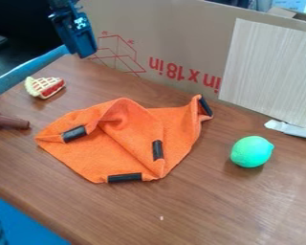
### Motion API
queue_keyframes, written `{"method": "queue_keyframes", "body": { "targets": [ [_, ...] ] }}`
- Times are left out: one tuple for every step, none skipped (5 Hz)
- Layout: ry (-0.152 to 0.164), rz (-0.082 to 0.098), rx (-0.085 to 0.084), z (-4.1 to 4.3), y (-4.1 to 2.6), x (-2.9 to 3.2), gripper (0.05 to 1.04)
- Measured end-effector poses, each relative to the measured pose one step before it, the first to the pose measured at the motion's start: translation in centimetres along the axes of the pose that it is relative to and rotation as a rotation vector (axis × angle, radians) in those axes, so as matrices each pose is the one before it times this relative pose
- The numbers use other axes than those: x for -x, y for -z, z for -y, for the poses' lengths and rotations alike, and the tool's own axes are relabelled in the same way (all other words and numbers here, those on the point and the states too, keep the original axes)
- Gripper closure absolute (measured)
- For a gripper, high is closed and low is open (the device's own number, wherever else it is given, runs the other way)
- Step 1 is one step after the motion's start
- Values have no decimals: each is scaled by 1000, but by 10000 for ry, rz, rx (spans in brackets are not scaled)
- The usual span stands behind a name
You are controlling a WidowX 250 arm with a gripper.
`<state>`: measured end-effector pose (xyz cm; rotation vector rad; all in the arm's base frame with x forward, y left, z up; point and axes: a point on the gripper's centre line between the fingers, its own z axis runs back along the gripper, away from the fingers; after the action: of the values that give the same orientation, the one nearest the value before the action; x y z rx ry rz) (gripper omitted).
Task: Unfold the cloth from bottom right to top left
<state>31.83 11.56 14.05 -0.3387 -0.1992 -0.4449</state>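
The wooden table [206, 206] under the cloth gives me a flat surface to work on, and the cardboard box [181, 28] stands beyond the cloth, so I should keep my sweep low and short of it. The orange cloth [85, 158] lies rumpled on the table, partly doubled over itself, with a raised hump along its far side. As I judge it, the step is to take the loose corner at its lower right and carry it over towards its upper left. The folded flap [139, 136] wants a shallow, slow arc, just high enough to clear the layer beneath; if I pinch both layers, the whole cloth will slide and bunch instead of opening. I would lay the flap down while still drawing it outwards, to ease out the hump. My gripper [86, 51] hangs above the table beyond the cloth's upper left, tilted a little, tip pointing down and slightly right, well apart from the fabric. I cannot tell whether my jaws are parted or closed. The green lime [251, 151] sits to the right of the cloth, near enough that I should come down from above. The dark strip [158, 150] on the cloth's lower-right flap makes a good aiming mark: I would nip only the top layer beside it.
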Motion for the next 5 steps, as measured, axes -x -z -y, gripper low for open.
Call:
{"method": "queue_keyframes", "body": {
  "targets": [
    [-126, -175, 228, -311, 1124, 304, 83],
    [466, -386, -268, 572, 2704, -233, 83],
    [701, -427, -465, 679, 1834, -725, 83],
    [1237, -711, -780, 1311, 3164, -666, 83],
    [1358, -264, -272, 864, 751, -1013, 83]
  ]
}}
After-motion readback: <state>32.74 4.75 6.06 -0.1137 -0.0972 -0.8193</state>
